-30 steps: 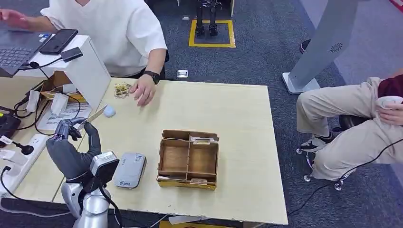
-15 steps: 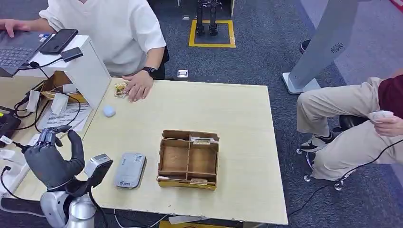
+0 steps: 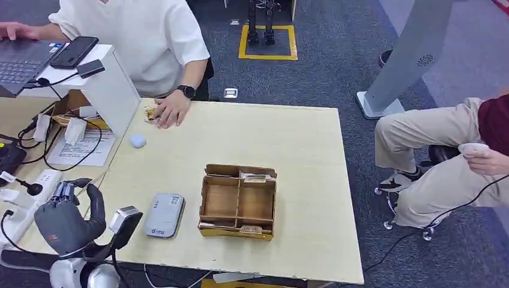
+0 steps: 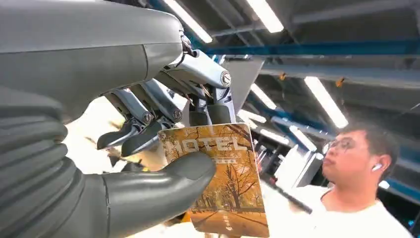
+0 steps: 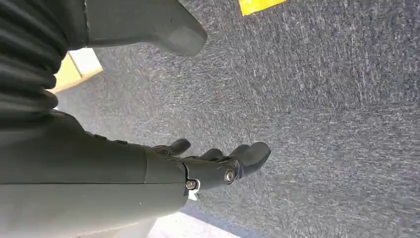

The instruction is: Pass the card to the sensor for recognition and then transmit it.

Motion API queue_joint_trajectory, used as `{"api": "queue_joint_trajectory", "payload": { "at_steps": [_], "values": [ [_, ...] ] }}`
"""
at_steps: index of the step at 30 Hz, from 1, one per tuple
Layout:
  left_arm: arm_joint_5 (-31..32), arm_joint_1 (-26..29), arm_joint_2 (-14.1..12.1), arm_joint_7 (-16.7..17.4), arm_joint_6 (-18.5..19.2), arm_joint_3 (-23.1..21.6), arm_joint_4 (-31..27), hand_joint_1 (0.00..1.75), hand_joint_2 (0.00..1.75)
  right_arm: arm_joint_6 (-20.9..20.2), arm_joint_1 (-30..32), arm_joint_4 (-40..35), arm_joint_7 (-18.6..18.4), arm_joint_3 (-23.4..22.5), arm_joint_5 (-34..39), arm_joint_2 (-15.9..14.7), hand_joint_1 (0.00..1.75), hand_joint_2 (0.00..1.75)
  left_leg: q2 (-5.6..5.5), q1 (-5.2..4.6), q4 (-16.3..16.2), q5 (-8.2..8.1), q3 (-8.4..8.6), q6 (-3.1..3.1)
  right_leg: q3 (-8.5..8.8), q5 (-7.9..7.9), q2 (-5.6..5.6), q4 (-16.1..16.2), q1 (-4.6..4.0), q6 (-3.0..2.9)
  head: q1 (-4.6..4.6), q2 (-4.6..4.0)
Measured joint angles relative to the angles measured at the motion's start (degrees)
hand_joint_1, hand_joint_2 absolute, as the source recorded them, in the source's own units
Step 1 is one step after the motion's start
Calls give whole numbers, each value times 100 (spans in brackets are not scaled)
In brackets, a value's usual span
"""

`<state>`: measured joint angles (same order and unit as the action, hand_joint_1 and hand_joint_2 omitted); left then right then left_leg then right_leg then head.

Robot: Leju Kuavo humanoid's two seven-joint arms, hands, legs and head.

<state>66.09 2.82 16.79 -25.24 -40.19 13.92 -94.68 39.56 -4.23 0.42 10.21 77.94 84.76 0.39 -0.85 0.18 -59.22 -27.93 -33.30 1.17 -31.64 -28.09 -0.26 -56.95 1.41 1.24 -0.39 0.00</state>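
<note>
One card (image 4: 218,178) is in play, and we see it pinched in the left hand (image 3: 63,216) off the counter's (image 3: 288,138) left edge, near the front-left corner: in the left wrist view the thumb presses its printed face against the dark fingers (image 4: 143,131) behind it. Just inside that edge, near the front, lies the grey sensor (image 3: 164,215), apart from the hand. Beside it, mid-counter, sits the cardboard tray (image 3: 237,201). At the far-left corner a person's hand (image 3: 170,111) rests on a small packet. The right hand (image 5: 218,166) hangs over carpet, fingers loosely apart, holding nothing.

Progress, our judgement: the card is gripped but not over the sensor, so we cannot confirm recognition; the hand-over remains.

Versus one second ago: the left hand has dropped from above the counter's left edge back toward the front-left corner, and the person's hand has withdrawn to the packet.
</note>
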Motion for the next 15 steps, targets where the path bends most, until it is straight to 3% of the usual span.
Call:
{"api": "queue_joint_trajectory", "payload": {
  "at_steps": [5,10,15],
  "values": [
    [226,143,20,30,0,-101,240,175,175,-2,11,0,63,0,44,0,0,175,0,0,0,-2,0,-3,1,0,1,0,-1,0,0,0],
    [464,306,44,-363,0,-155,496,175,175,-2,17,0,66,22,68,11,0,175,1,0,0,-2,0,-3,0,0,2,0,0,0,0,2],
    [644,392,55,-457,0,-155,695,175,175,-2,20,0,79,63,79,24,0,175,0,0,0,-4,-1,-5,0,-1,1,0,-1,-1,0,2]
  ]
}}
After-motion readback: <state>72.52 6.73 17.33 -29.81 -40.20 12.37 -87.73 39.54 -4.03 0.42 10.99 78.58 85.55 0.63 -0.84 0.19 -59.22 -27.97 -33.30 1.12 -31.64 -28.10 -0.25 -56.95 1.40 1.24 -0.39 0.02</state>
